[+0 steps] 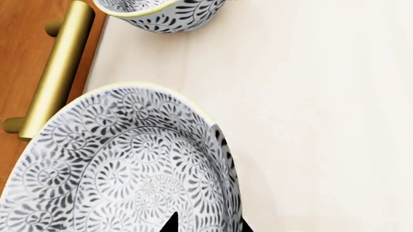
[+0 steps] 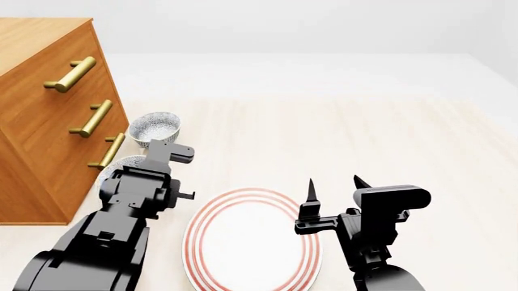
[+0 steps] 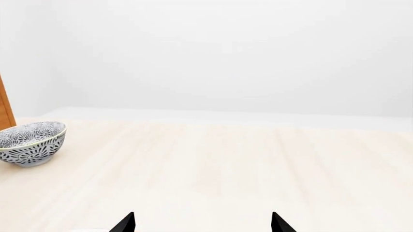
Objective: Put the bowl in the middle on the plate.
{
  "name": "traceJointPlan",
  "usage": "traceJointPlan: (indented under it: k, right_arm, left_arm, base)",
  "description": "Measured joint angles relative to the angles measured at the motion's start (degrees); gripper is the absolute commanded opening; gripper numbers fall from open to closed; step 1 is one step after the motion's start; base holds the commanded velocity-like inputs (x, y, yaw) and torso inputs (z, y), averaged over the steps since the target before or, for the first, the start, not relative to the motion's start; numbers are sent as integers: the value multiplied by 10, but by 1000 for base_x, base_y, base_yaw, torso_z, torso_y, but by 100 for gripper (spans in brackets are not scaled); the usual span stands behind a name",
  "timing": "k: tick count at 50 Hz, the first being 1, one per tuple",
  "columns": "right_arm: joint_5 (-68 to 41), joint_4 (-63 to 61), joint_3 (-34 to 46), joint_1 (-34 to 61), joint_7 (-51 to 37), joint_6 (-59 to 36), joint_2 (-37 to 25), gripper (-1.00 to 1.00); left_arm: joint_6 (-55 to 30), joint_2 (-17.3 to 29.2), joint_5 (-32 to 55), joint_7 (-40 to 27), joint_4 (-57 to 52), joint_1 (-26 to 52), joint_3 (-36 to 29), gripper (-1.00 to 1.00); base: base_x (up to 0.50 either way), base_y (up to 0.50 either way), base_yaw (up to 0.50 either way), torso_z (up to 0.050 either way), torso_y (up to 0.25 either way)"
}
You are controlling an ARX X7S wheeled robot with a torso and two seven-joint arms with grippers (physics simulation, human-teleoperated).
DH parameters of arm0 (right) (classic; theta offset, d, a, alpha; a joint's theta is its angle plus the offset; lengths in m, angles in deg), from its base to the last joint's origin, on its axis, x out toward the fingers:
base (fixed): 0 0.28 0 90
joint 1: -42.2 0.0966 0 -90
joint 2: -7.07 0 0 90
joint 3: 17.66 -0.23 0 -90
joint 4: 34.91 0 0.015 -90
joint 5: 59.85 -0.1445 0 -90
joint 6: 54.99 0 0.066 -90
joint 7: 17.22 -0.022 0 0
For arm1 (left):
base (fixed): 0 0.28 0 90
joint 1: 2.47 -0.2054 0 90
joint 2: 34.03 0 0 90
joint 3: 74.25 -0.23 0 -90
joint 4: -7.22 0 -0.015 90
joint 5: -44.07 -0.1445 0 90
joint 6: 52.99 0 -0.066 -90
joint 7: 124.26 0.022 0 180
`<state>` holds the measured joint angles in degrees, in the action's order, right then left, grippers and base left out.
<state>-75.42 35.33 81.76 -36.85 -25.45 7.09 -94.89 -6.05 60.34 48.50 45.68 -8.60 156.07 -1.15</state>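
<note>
1. My left pincer [image 1: 206, 227] straddles the rim of the bowl [image 1: 123, 164]: one tip shows inside the bowl, the other outside its wall. I cannot tell whether it has clamped yet. If I lift before it bites, the bowl could slip off or tip.
2. That bowl sits right beside the drawer chest [image 2: 48, 115], its brass handle [image 1: 58, 72] just past the rim. A careless swing of my left arm could knock the handle or drag the bowl into the wood.
3. Farther out from the left pincer stands a second bowl [image 2: 155, 127]. Only two show in my head view, so I cannot confirm that I am on the middle one; grabbing the wrong one is the main risk.
4. The plate [image 2: 202, 242] lies off to the side, between my two arms. My right pincer [image 2: 333, 188], spread open and empty, hovers over its far edge, and could collide with the incoming bowl unless I pull it clear.
</note>
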Motion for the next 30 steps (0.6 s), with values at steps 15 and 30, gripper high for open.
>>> traceJointPlan:
  k: [15,30]
  right_arm:
    - [-5,0,3,0,-2,6,-3,100]
    - [-9,-4,6,-1,-6,10,-5,100]
  left_arm:
    - [-30,2,-18,22,-67,-21,12,-100]
    - [-251,31,14,67,-504,-127,-3,-100]
  base:
    - [0,0,0,0,0]
    - [0,0,0,0,0]
